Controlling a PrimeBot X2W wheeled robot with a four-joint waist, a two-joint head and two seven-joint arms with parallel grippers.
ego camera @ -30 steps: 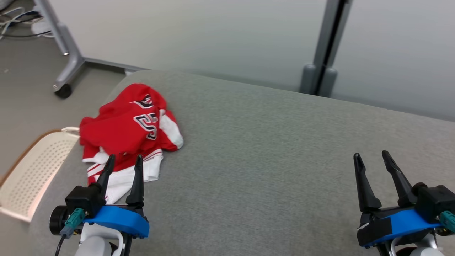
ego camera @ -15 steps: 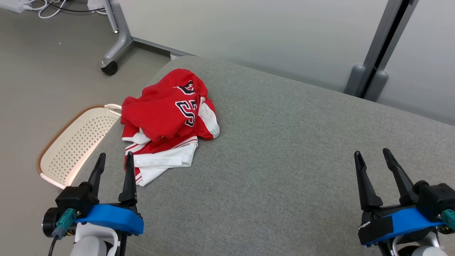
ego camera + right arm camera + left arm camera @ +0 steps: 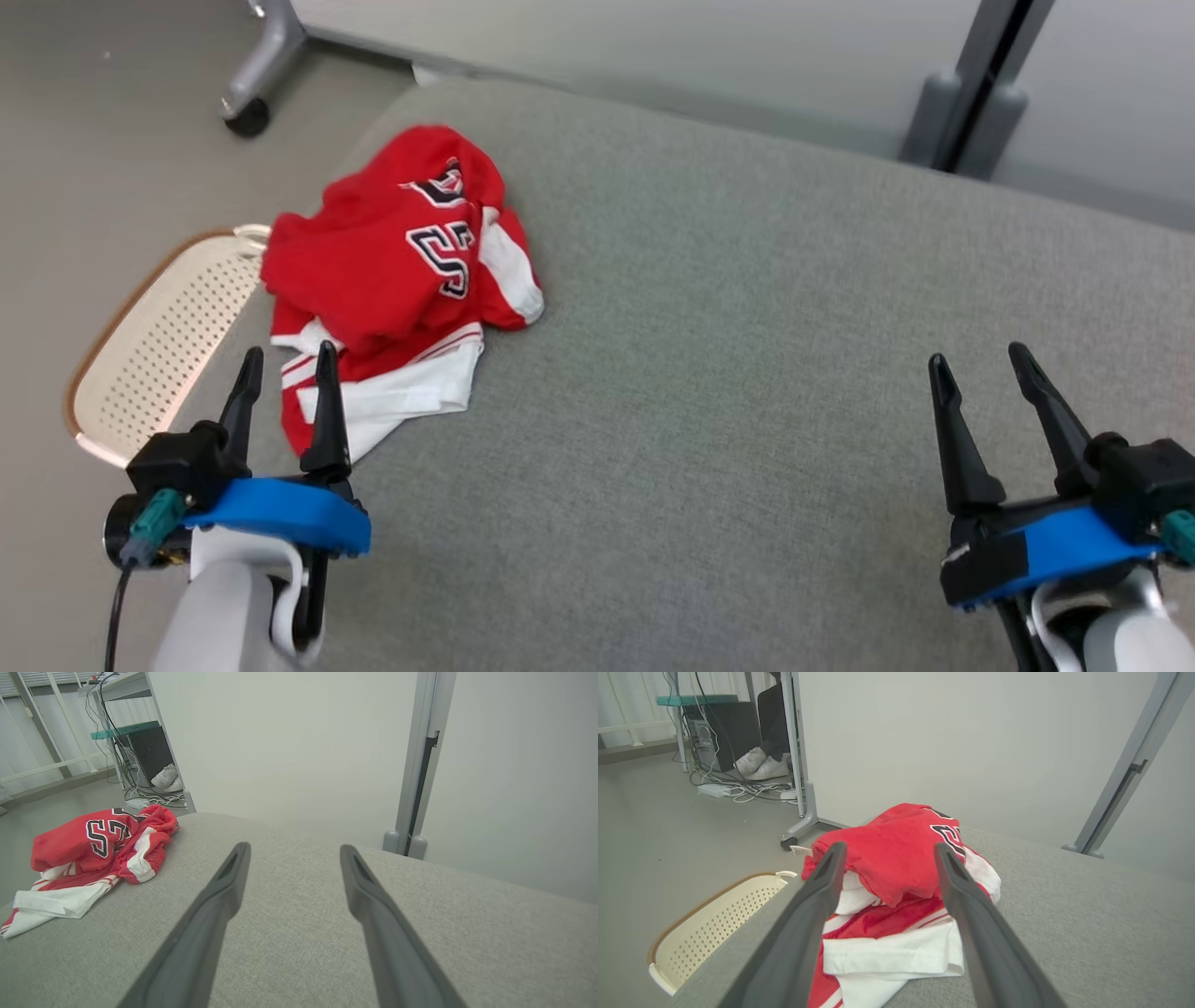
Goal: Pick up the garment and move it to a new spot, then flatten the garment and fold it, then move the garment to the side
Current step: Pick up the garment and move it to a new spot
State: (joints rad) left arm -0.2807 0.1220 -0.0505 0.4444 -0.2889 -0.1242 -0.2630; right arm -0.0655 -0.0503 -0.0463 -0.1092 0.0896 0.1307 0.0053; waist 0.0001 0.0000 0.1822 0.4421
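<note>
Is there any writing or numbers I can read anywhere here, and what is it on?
"5" (possibly "S"): large black, white-edged character on the red garment; the character beside it is creased and unreadable.
Black lettering higher on the garment: folded over, unreadable.
White tag at the garment's edge: print too small to read.

The red garment (image 3: 373,280) at the left bears a dark, white-edged number (image 3: 439,263): a 5 reads clearly, but the digit beside it is creased and uncertain. Farther back on the cloth, similar dark lettering (image 3: 441,185) is too folded to read. Print on the small white tag (image 3: 801,850) is too small to read.
</note>
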